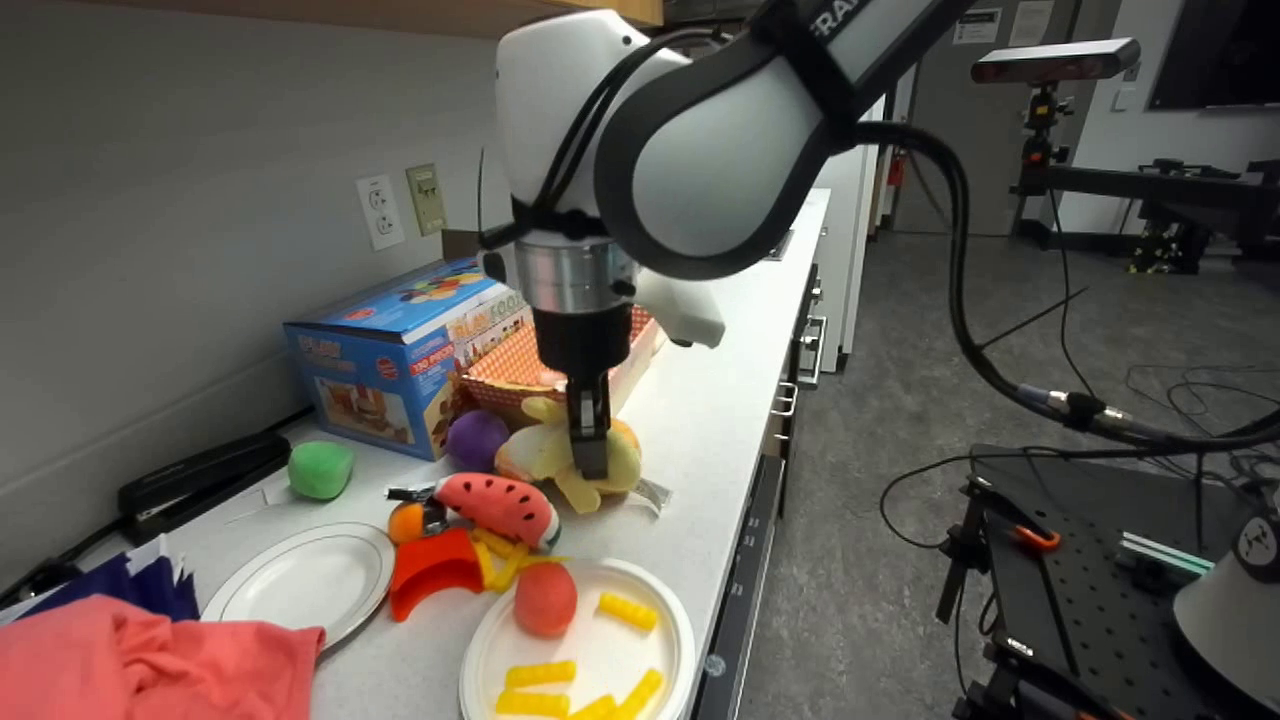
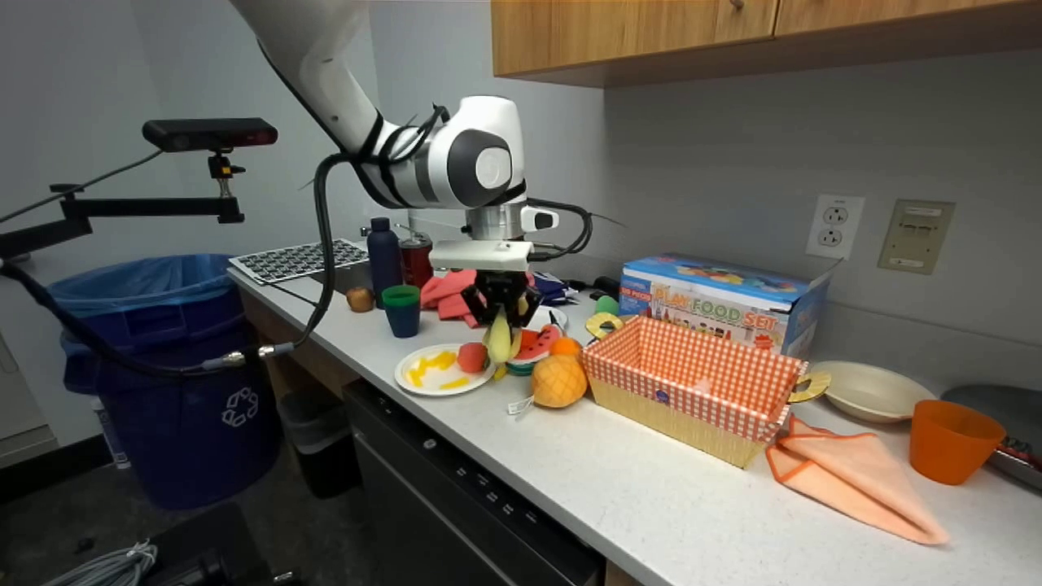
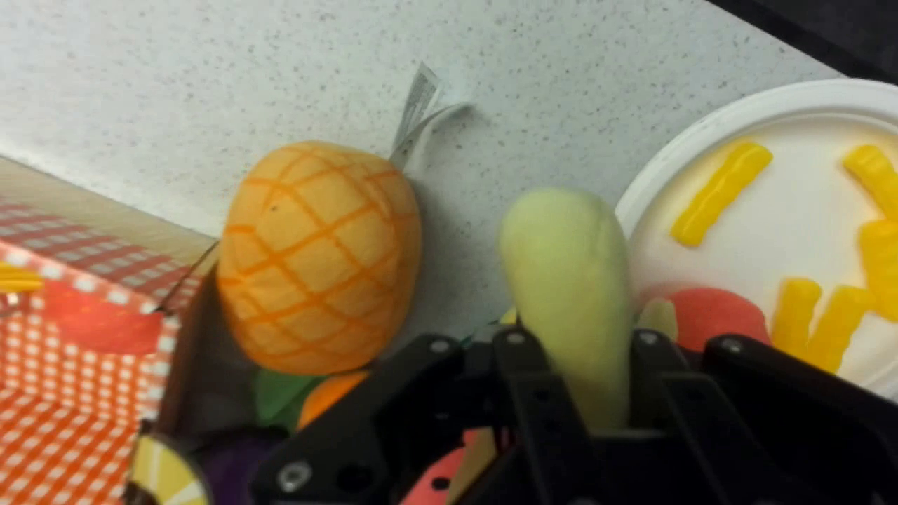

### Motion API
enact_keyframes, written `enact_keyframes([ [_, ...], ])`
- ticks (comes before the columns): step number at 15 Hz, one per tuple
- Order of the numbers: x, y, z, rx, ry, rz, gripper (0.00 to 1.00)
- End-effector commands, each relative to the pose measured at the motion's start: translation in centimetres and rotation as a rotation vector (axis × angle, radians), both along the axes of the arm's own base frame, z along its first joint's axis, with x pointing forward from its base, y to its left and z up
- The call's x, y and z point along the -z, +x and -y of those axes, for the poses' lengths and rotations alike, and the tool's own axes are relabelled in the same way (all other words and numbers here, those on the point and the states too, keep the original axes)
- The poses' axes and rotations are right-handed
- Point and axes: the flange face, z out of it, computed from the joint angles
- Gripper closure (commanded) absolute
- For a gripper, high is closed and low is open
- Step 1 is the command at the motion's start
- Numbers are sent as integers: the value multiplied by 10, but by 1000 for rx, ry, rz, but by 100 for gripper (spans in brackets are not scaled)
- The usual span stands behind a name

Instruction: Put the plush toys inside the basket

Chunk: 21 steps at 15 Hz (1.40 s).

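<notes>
So the gripper (image 3: 582, 344) is pinching a plush banana (image 3: 561, 245) from both sides, spread only about as wide as the toy. Can't tell if it's clearing the counter (image 2: 570, 456). What's mattering here is where the basket (image 2: 676, 423) is sitting: between 3 and 4 o'clock from the gripper in an exterior view, and over at 9 in the wrist view. In that wrist view the banana is pointing its long axis at 12, so it's running crosswise to the trip. And the plush pineapple (image 3: 319, 259) is sitting around 10 o'clock, between banana and basket, so I'm guessing this is calling for a lift first, then sideways, or it'll probably be bumping the pineapple.
</notes>
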Motion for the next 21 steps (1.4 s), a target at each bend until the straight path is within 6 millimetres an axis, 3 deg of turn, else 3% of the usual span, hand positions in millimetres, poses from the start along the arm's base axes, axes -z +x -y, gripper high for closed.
enact_keyframes([
  [1,-44,-10,34,143,6,127,97],
  [8,-70,17,109,444,37,368,97],
  [14,-72,45,134,672,48,578,97],
  [15,-72,50,139,715,43,605,62],
  [17,-67,57,138,770,25,637,56],
  [21,-53,61,122,805,1,652,25],
])
